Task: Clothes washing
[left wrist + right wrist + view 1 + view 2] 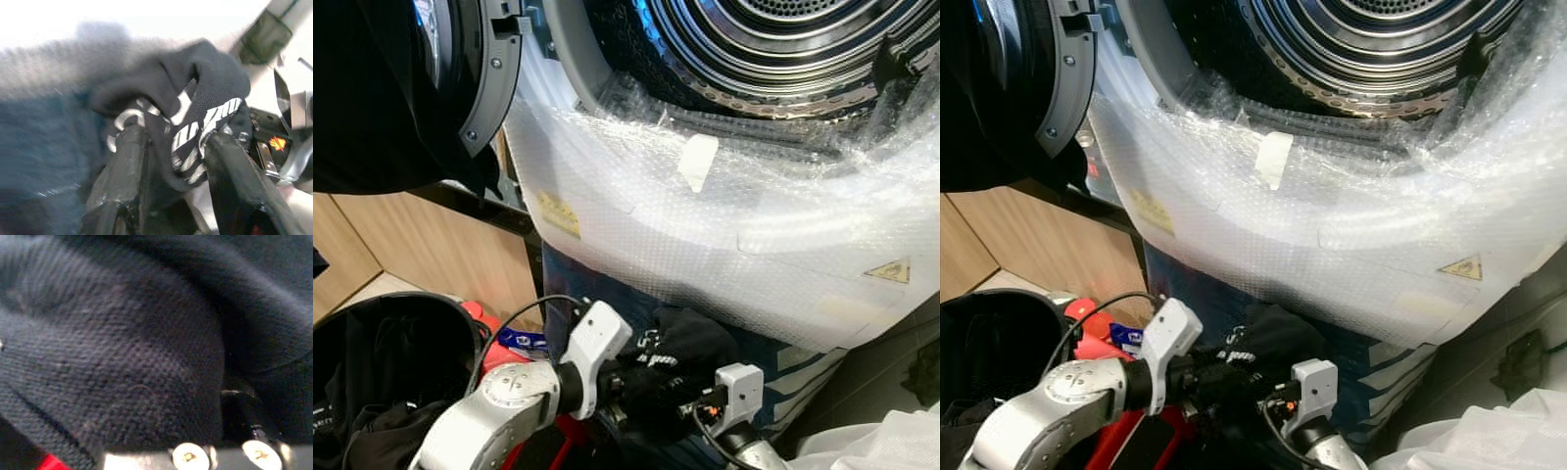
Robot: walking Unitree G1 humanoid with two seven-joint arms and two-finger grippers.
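Left gripper [171, 161]: two black fingers open on either side of a bunched black garment with white lettering [680, 357], held low in front of the bubble-wrapped front-loading washing machine [734, 225], below its open steel drum [773, 49]. Right gripper [680, 401] pressed against the same cloth; finger state cannot be told. Black laundry basket [372, 323] sits at lower left.

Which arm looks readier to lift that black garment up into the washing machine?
Right, probably. Its tool presses against the black garment, just below the open drum. The left tool has the same cloth between its fingers, but they are open.
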